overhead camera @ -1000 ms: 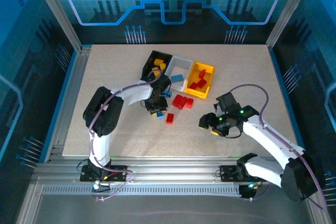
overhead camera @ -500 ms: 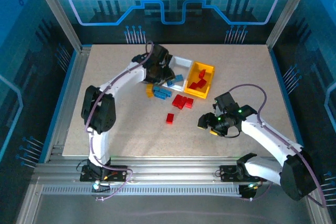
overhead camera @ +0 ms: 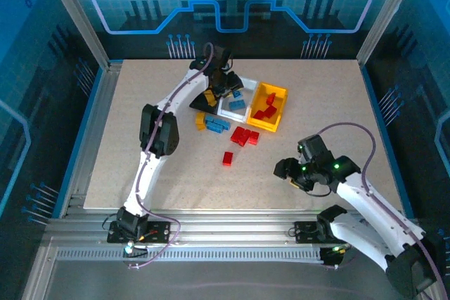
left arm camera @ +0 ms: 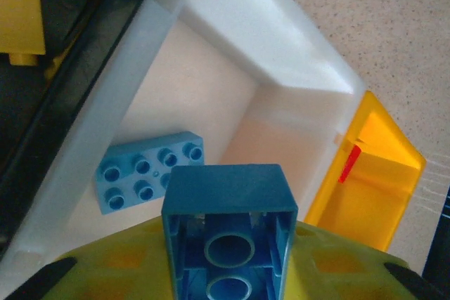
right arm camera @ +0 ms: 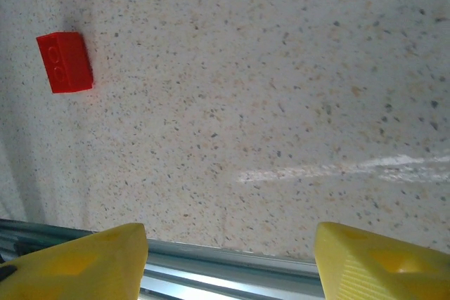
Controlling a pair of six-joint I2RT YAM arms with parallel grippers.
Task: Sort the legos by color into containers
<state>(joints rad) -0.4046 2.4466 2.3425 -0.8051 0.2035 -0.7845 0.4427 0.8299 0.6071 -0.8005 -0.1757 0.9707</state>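
Observation:
My left gripper (overhead camera: 226,89) hangs over the white container (overhead camera: 247,87), shut on a dark blue lego (left arm camera: 226,191) held underside toward the camera between the yellow fingers (left arm camera: 119,258). A light blue lego (left arm camera: 148,171) lies inside the white container (left arm camera: 281,68). The black container (overhead camera: 208,75) with a yellow lego (left arm camera: 20,12) stands to its left. To its right, the yellow container (overhead camera: 275,92) holds red legos (overhead camera: 266,112). Loose blue legos (overhead camera: 216,126) and red legos (overhead camera: 245,135) lie on the table. My right gripper (overhead camera: 283,168) stands open over bare table.
A single red lego (overhead camera: 228,158) lies apart, also seen as a red lego (right arm camera: 65,62) in the right wrist view. The table's near metal rail (right arm camera: 225,261) runs just under the right gripper (right arm camera: 228,238). A yellow lego (overhead camera: 200,121) lies beside the loose blue ones.
The left arm swung from the loose legos out to the white container, carrying a blue lego. The right arm barely moved.

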